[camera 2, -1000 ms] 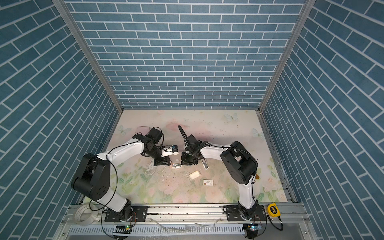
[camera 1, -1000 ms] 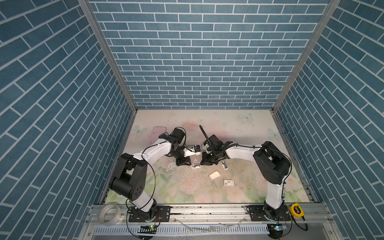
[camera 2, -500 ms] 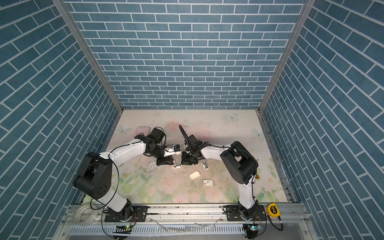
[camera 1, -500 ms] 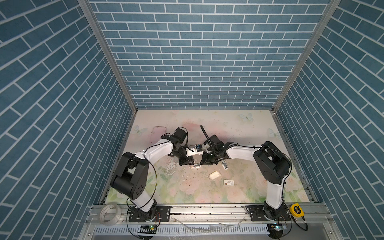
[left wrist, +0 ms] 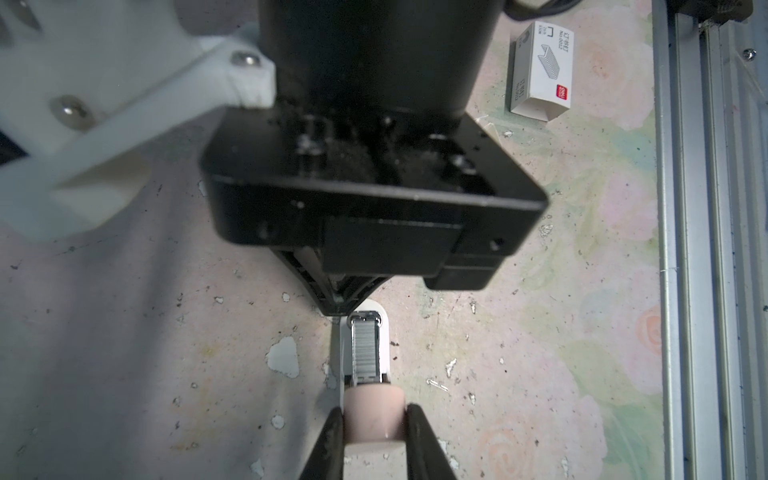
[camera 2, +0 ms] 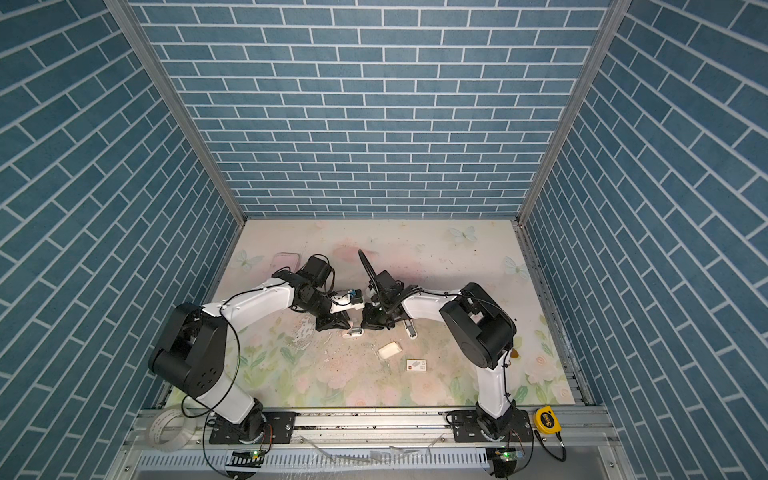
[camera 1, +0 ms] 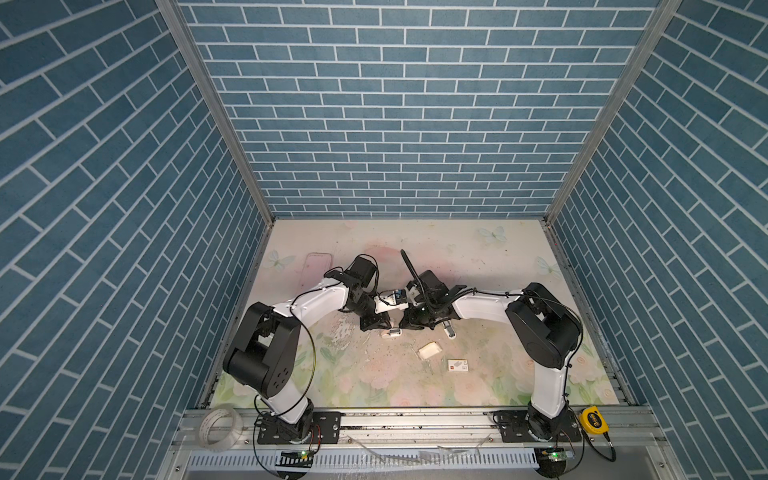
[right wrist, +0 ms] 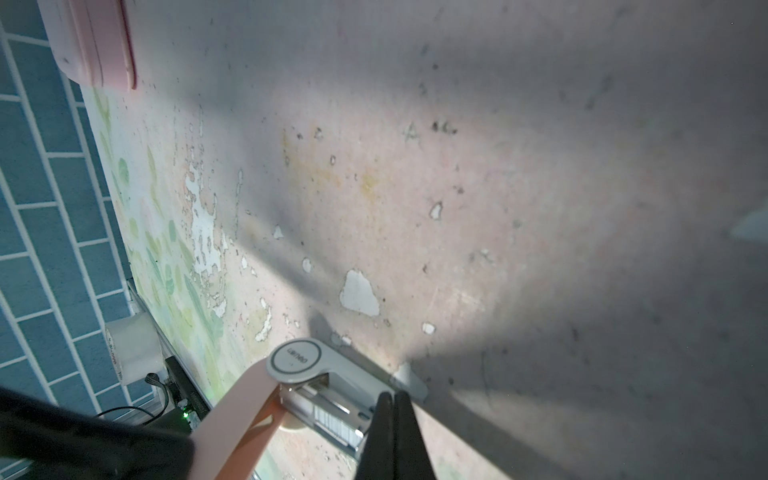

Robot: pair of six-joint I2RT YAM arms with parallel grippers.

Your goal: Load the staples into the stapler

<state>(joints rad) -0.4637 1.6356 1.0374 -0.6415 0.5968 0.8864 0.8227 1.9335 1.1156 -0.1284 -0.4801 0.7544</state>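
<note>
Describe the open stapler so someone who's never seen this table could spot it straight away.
On the floral table, find the middle, where the left gripper and right gripper meet. The stapler lies between them, its pink lid pinched by the left one. Unlike the white tray and red-marked sleeve nearer the front, it is pink and white with grey staples in its open channel.

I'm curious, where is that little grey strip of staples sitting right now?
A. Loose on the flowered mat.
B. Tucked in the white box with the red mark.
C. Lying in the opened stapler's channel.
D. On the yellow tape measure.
C: the left wrist view shows the staples lying in the metal channel of the stapler, whose pink lid is swung open.
</note>
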